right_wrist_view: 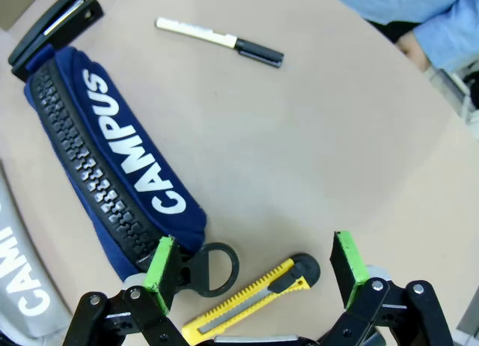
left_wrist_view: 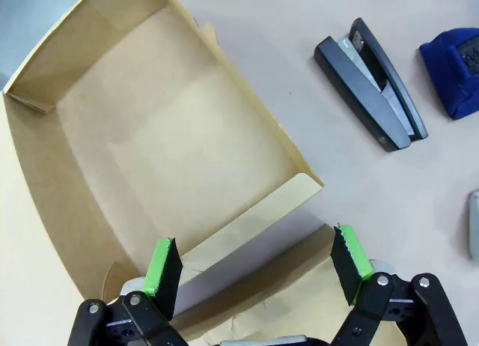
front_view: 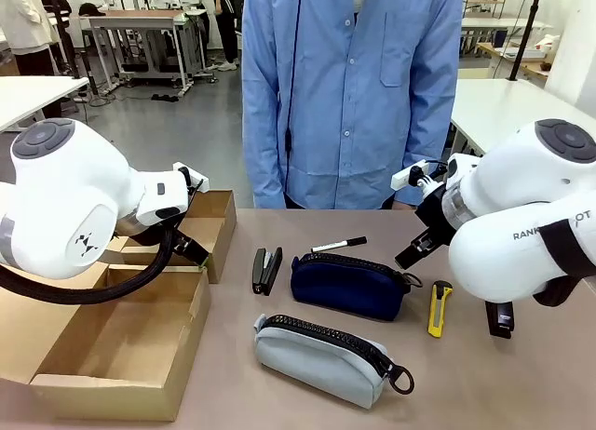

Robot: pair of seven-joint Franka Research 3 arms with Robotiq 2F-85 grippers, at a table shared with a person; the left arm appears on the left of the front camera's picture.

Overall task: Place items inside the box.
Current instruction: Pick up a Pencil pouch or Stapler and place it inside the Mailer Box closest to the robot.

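Table [front_view: 531, 383]: all the items lie on it, outside the box. Person [front_view: 354, 95] in a blue shirt stands at the far edge.

Box [left_wrist_view: 172, 151]: open cardboard, flaps out, at the table's left end, under the left arm.

Left gripper [left_wrist_view: 258, 260]: jaws spread wide, nothing between them, hanging over the box's near flap and rim.

Right gripper [right_wrist_view: 254, 260]: released, jaws at full spread, gripping nothing. In the wrist view it looks down on the knife and the navy pouch's zip ring, both between the pads. Contact with either: can't tell.

Navy pouch [front_view: 346, 286]: mid-table, lettered CAMPUS, zip up, ring pull towards the right arm.

Grey pouch [front_view: 321, 356]: just in front of the navy one, nearer the robot, roughly parallel to it.

Stapler [front_view: 265, 270]: black, between the box and the navy pouch, just beside the pouch's left end.

Second stapler [front_view: 500, 318]: black, right of the knife, partly hidden under the right arm.

Knife [front_view: 440, 309]: yellow, just right of the navy pouch's ring end.

Marker [front_view: 339, 245]: white body, black cap, behind the navy pouch on the person's side.
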